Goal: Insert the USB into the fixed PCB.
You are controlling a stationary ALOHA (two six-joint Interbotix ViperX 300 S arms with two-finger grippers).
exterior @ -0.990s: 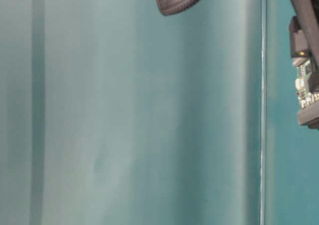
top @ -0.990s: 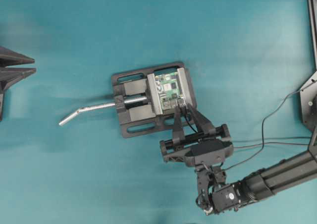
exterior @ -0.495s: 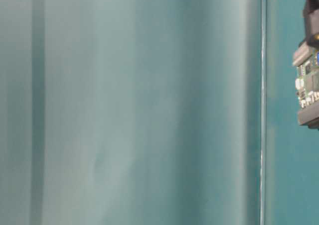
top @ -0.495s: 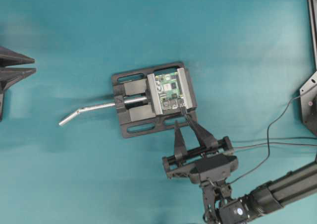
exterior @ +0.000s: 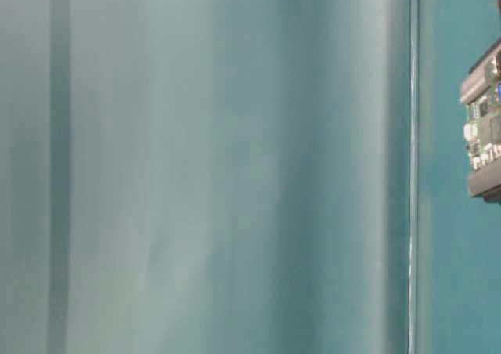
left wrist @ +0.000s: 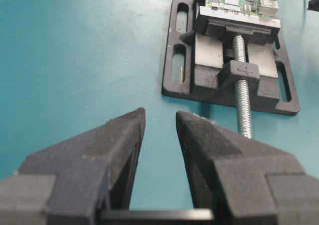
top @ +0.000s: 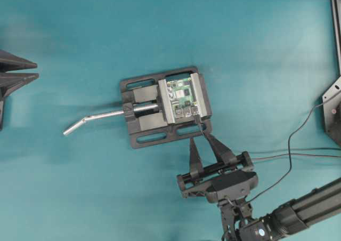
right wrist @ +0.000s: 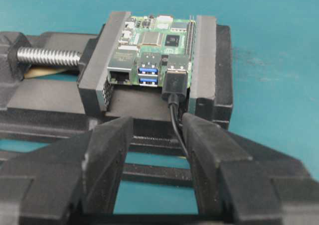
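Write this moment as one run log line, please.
USB: plugged into fixed PCB | right pincer: open, cable between fingers | left pincer: open, empty

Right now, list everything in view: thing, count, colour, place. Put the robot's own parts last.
fixed PCB: one, green, clamped between the vise's jaws.
USB: one, black plug, seated in a port on the board's near edge; its cable trails back between the right fingers.
vise: one, black, table centre, silver handle pointing left.
table: one, teal.
left gripper: one, black, open, empty, apart from the vise.
right gripper: one, black, open, just below the vise.
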